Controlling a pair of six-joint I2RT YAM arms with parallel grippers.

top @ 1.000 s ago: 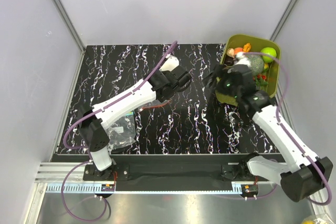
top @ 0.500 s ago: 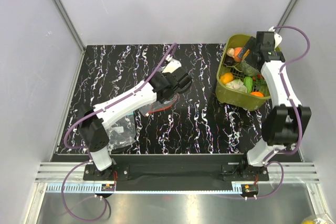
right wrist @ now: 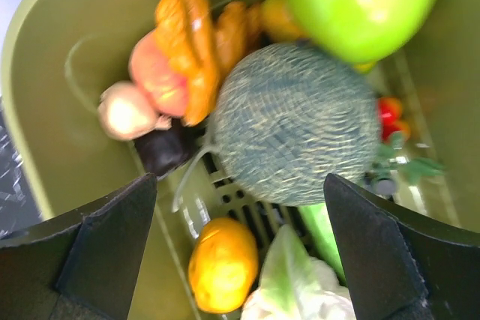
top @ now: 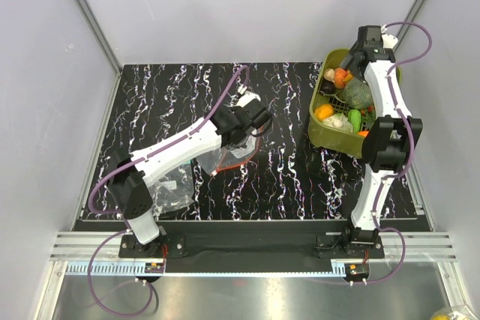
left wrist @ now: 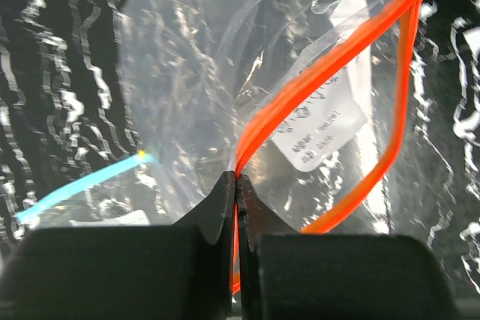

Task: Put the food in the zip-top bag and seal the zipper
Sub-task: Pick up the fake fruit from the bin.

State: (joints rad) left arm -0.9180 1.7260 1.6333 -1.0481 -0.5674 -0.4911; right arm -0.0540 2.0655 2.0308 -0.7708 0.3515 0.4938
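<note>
Left claw [left wrist: 236,181] pinched on red zipper [left wrist: 322,73] of bag [left wrist: 195,73], mid table [top: 285,177], right claw [right wrist: 238,185] wide apart above melon [right wrist: 292,121] in far-right tub [right wrist: 45,110].

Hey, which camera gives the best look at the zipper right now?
Left wrist: the zipper runs large across the frame, its two strips parted into a loop, one strip pinched partway along in the shut left gripper. The top view shows only a thin red sliver beside that gripper. The right wrist view shows none of it.
</note>
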